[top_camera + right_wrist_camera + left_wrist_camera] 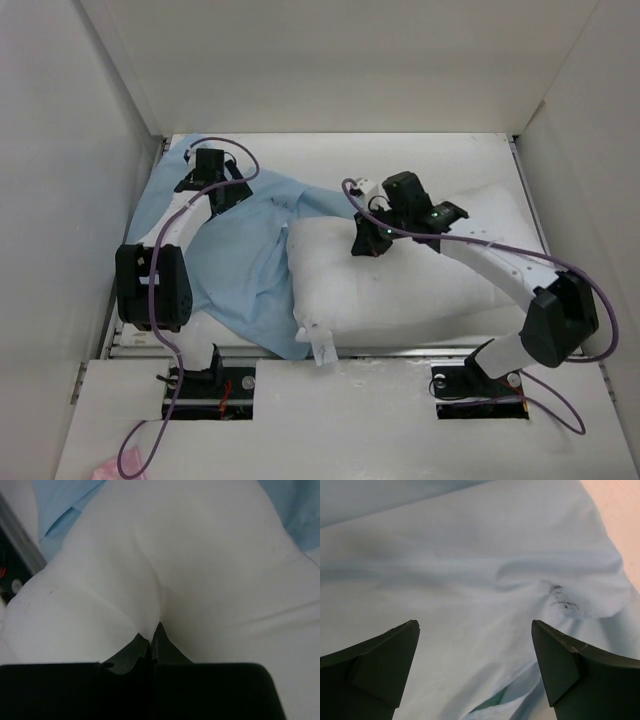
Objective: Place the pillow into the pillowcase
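The light-blue pillowcase [240, 260] lies crumpled on the left of the table, and its right part runs under the pillow. The white pillow [400, 280] lies across the middle and right. My left gripper [222, 190] hovers over the far part of the pillowcase [470, 570], open wide with only wrinkled blue cloth showing between its fingers [385, 660]. My right gripper [368, 240] is at the pillow's far-left top. In the right wrist view it [154, 630] is shut, pinching a fold of pillow [200, 555] fabric, with creases running up from its tips.
White walls [60, 150] enclose the table on three sides. A small white tag [322, 348] sticks out of the pillow's near-left corner by the table's front rail. A dark smudge [562, 600] marks the pillowcase. Bare table [400, 160] shows behind the pillow.
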You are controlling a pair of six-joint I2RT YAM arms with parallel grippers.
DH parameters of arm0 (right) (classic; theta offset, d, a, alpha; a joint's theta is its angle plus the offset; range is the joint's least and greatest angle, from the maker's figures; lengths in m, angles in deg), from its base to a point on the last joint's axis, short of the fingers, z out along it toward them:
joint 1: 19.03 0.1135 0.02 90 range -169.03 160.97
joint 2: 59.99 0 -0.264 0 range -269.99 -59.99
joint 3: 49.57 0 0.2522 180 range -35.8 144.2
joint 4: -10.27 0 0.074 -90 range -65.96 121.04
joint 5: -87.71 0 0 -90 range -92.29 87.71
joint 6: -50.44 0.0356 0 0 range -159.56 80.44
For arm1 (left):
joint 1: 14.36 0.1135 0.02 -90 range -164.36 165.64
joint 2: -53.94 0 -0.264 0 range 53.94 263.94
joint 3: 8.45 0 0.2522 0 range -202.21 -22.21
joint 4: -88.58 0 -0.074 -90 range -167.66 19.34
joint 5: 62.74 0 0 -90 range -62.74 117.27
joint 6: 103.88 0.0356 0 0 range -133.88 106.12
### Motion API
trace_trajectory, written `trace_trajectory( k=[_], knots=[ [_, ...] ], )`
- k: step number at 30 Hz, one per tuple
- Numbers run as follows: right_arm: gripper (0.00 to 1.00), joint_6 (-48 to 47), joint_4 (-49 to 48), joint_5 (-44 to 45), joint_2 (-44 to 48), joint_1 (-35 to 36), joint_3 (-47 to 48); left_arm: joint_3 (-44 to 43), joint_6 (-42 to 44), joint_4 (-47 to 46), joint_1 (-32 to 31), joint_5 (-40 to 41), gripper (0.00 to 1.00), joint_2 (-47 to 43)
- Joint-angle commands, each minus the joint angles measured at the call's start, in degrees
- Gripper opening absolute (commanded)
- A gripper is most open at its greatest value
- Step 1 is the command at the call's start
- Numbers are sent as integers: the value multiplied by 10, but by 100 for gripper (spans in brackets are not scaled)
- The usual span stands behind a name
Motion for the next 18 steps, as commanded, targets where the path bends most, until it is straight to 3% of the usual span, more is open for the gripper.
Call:
trace_trajectory(
  k=[1, 6, 12, 18],
  knots=[
    [0, 79, -84, 186, -39, 9, 11, -10, 7, -15, -28, -28, 94, -10],
    [0, 135, 8, 391, -122, -47, 54, -10, 12, -2, -34, -33, 96, -2],
    [0, 104, -24, 439, -104, -117, 73, -30, 23, -9, -58, -45, 97, 11],
    [0, 41, -62, 461, -109, -117, 86, -56, 61, 5, -95, -55, 97, 41]
  ],
)
